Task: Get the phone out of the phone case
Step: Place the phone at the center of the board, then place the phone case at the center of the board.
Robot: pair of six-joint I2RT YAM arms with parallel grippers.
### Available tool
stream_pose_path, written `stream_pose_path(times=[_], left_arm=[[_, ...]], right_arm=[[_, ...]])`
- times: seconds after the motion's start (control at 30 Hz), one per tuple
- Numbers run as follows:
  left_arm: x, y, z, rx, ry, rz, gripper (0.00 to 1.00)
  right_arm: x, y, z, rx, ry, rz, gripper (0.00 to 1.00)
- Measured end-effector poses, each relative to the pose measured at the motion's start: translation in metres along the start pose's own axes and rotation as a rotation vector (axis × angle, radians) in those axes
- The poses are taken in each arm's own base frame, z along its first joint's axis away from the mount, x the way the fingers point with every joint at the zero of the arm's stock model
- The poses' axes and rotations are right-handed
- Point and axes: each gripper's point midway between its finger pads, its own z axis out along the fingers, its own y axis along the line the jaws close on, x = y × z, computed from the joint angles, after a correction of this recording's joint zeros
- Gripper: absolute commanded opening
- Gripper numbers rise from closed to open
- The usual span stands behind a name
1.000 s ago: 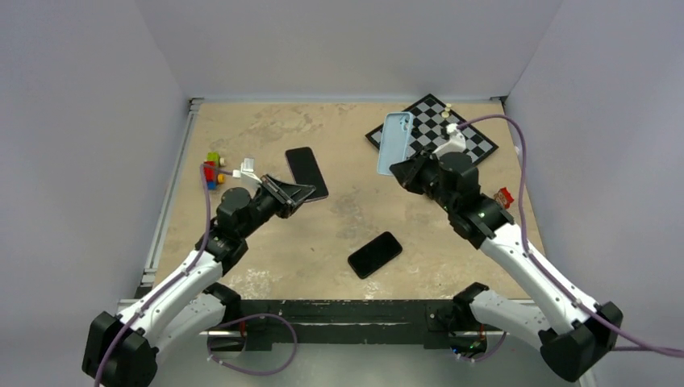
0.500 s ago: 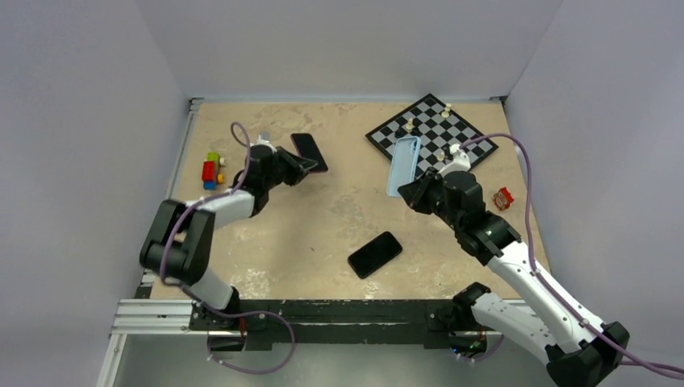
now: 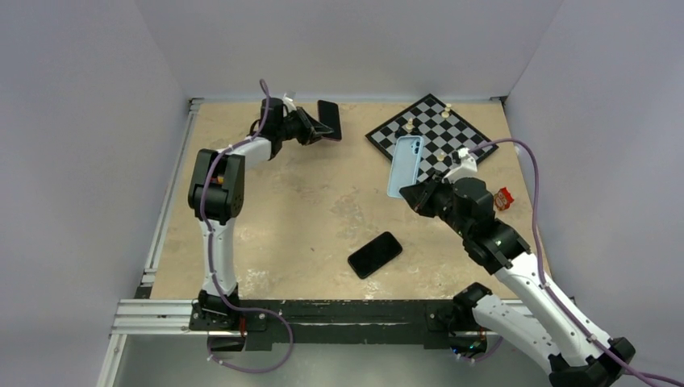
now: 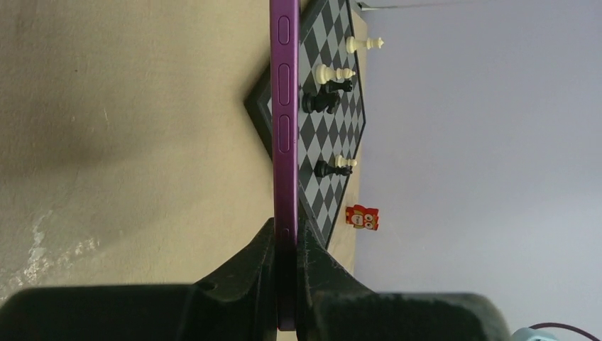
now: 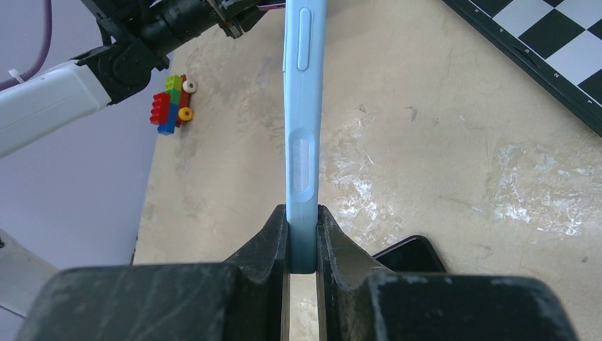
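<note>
Phone: a purple-edged phone [image 4: 285, 106] with a dark face, at the far side of the desk [image 3: 266, 218], just left of the chessboard [image 3: 452, 129]. It appears lifted off the surface.
Left gripper: the left gripper [image 4: 286, 238] has its jaws clamped on one end of the phone. The phone's long axis runs straight out from the fingertips, and three side buttons show along its rim.
Phone case: a light-blue phone case [image 5: 304, 106], seen edge-on, over the near corner of the chessboard.
Right gripper: the right gripper [image 5: 303, 220] has its jaws clamped on the case's near end, and the case stands out lengthwise beyond them.
Key relation: the phone and case are well apart, one in each gripper. The phone is near the middle of the far side and the case mid-right.
Stage: the separation looks done. Probably only setting both down remains.
Risk: each is pinched at one end only, so either could swing or slip.
Also there: a black phone [image 3: 375, 254] lies flat and diagonal on the desk, nearer the right arm.
</note>
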Motion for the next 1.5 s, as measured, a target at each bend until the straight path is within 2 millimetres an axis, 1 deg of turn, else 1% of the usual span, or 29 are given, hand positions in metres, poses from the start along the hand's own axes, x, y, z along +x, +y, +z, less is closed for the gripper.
stream_pose_path(times=[0.07,0.17,0.23,0.3,0.37,0.43,0.47,0.5,0.53,0.6,0.63,0.73,0.8,0.83,0.9,0.97,1.03,1.1,1.17,1.23,1.3,1.37,1.43,1.47,1.5], left_arm=[[-0.003,-0.003,0.002,-0.006,0.012,0.023,0.00],[-0.006,0.003,0.007,-0.039,0.030,0.034,0.00],[-0.009,0.014,0.017,-0.081,0.052,0.024,0.01],[-0.010,0.030,0.025,-0.127,0.073,0.011,0.02],[-0.007,0.049,0.030,-0.177,0.092,-0.011,0.03],[0.000,0.066,0.029,-0.231,0.114,-0.044,0.03],[0.003,0.070,0.029,-0.237,0.128,-0.046,0.03],[0.002,0.068,0.029,-0.236,0.130,-0.041,0.03],[0.000,0.066,0.029,-0.241,0.130,-0.041,0.06],[-0.001,0.064,0.027,-0.261,0.132,-0.043,0.16],[-0.001,0.066,0.026,-0.274,0.133,-0.047,0.24],[0.001,0.072,0.023,-0.310,0.137,-0.045,0.48],[0.004,0.081,0.019,-0.355,0.139,-0.056,0.67],[0.006,0.085,0.017,-0.377,0.144,-0.064,0.74],[0.004,0.081,0.015,-0.380,0.143,-0.057,0.86],[-0.001,0.077,0.009,-0.411,0.129,-0.022,0.91],[-0.003,0.079,-0.003,-0.469,0.118,0.010,0.95],[-0.006,0.080,-0.017,-0.524,0.100,0.043,0.96],[-0.008,0.078,-0.044,-0.599,0.073,0.086,0.96],[-0.009,0.065,-0.075,-0.655,0.033,0.131,0.96],[-0.007,0.041,-0.104,-0.656,-0.009,0.186,0.96],[-0.001,0.013,-0.135,-0.627,-0.059,0.243,0.96],[0.011,-0.013,-0.157,-0.587,-0.090,0.292,0.96],[0.017,-0.026,-0.165,-0.562,-0.103,0.317,0.96],[0.023,-0.039,-0.171,-0.538,-0.111,0.343,0.95]], right_arm=[[-0.001,0.001,-0.002,-0.005,-0.006,0.007,0.00],[-0.001,0.001,-0.002,-0.004,-0.006,0.017,0.00],[-0.001,0.000,-0.001,0.003,-0.003,0.020,0.00],[0.001,-0.002,0.001,0.016,0.004,0.024,0.00],[0.002,-0.005,0.002,0.039,0.008,0.028,0.00],[0.001,-0.008,0.002,0.054,0.004,0.036,0.00],[0.000,-0.008,0.001,0.058,0.001,0.040,0.00],[-0.001,-0.008,0.000,0.059,-0.007,0.048,0.00],[-0.003,-0.007,-0.001,0.058,-0.014,0.056,0.00],[-0.006,-0.004,-0.005,0.043,-0.030,0.075,0.00],[-0.008,-0.003,-0.007,0.033,-0.040,0.082,0.00],[-0.010,-0.001,-0.013,0.016,-0.055,0.094,0.00],[-0.011,0.001,-0.015,0.008,-0.056,0.094,0.00],[-0.010,0.001,-0.015,0.006,-0.052,0.094,0.00],[-0.006,0.001,-0.016,0.003,-0.034,0.087,0.00],[-0.003,0.000,-0.016,0.005,-0.016,0.076,0.00],[0.002,0.000,-0.015,0.012,0.018,0.056,0.00],[0.006,-0.002,-0.013,0.027,0.049,0.038,0.00],[0.013,-0.004,-0.008,0.036,0.087,0.025,0.00],[0.024,-0.005,-0.004,0.036,0.127,0.022,0.00],[0.040,-0.005,0.000,0.014,0.172,0.021,0.00],[0.070,-0.002,0.006,-0.022,0.246,0.024,0.00],[0.110,0.005,0.010,-0.063,0.348,0.024,0.00],[0.128,0.009,0.011,-0.077,0.392,0.023,0.00],[0.153,0.016,0.012,-0.095,0.453,0.016,0.00]])
